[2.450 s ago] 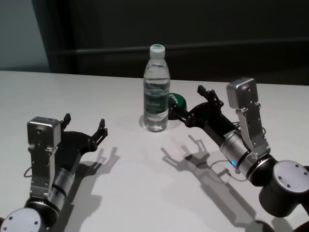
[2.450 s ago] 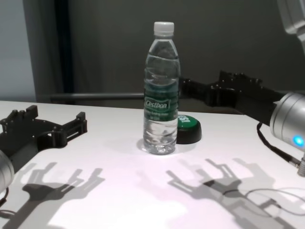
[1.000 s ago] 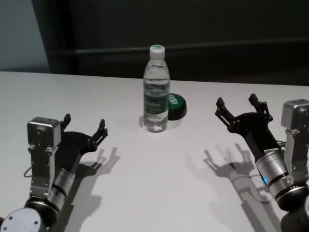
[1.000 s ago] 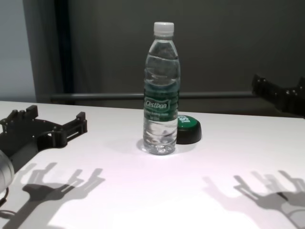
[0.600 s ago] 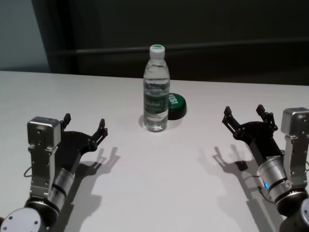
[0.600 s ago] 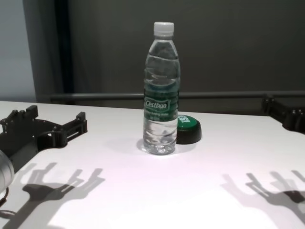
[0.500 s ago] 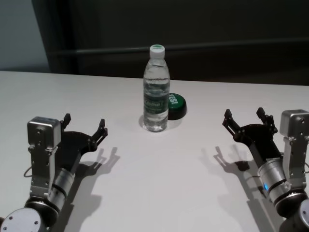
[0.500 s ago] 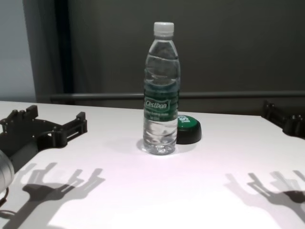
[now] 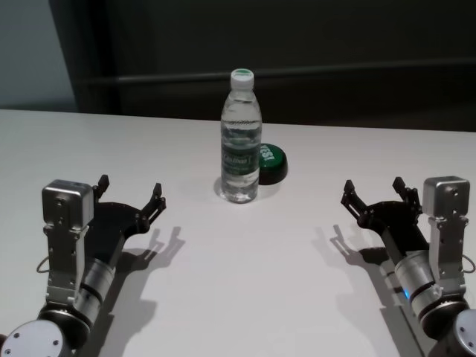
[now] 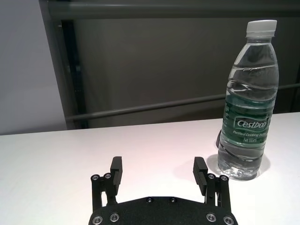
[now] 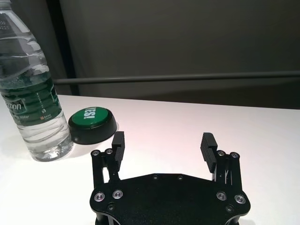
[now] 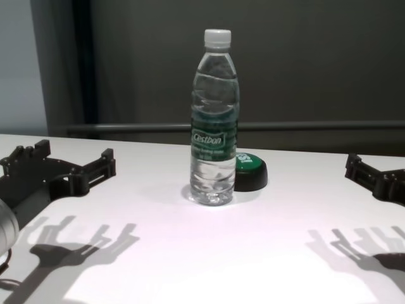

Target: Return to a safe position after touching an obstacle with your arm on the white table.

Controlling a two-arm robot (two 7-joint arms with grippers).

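With the bottle (image 9: 241, 137) upright at the upper middle of the table (image 9: 238, 290) and both empty, spread-fingered hands low at the right (image 9: 374, 193) and left (image 9: 129, 190) edges, any renewed inward sweep could, I judge, topple it onto the button (image 9: 271, 163).

The white tabletop (image 9: 223, 297) carries two things, both near the middle of its far edge. A clear water bottle (image 9: 241, 137) with a white cap stands upright. A low black puck with a green top (image 9: 271, 163) sits just beside it, toward the right edge.
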